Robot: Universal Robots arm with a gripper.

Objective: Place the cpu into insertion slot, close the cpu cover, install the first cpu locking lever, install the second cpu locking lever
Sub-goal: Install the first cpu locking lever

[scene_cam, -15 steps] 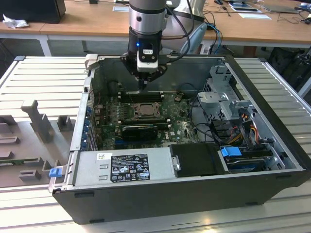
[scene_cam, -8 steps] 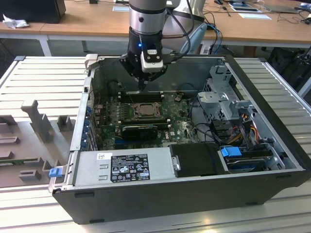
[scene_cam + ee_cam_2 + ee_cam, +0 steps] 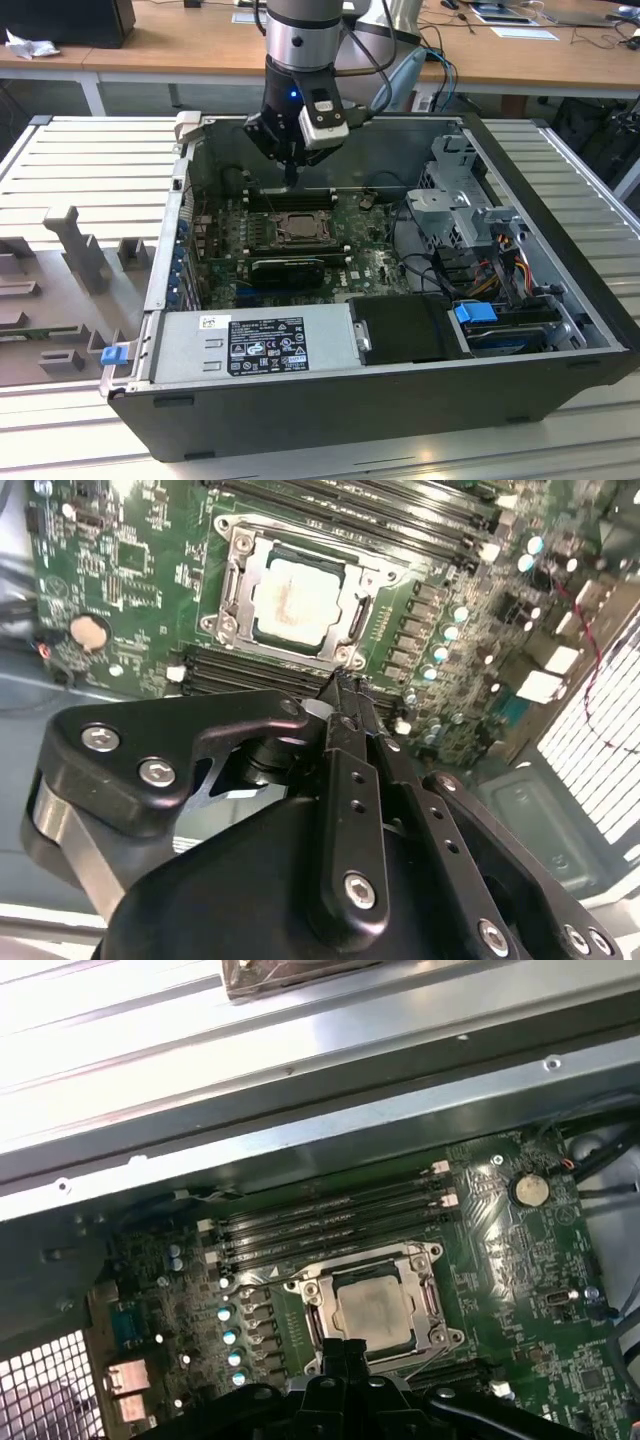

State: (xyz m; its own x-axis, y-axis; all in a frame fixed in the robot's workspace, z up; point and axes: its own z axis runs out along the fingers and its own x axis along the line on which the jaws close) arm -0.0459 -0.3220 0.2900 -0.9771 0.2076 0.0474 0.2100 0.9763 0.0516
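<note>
Although the printed label [image 3: 265, 345] on the power supply [image 3: 185, 352], about six o'clock from the insertion slot [image 3: 275, 230] in the exterior view, is too small to read, the cpu [image 3: 300, 598] shows clearly. It lies in the slot, framed by the lowered cpu cover [image 3: 240, 580]. The gripper [image 3: 291, 183], fingers together and empty, hangs at twelve o'clock.

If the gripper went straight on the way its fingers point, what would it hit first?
Most likely the near edge of the cpu cover, or the memory slots right beside it. The gripper points down at that border, and depth is unclear. The cpu seems to lie off that line.
</note>
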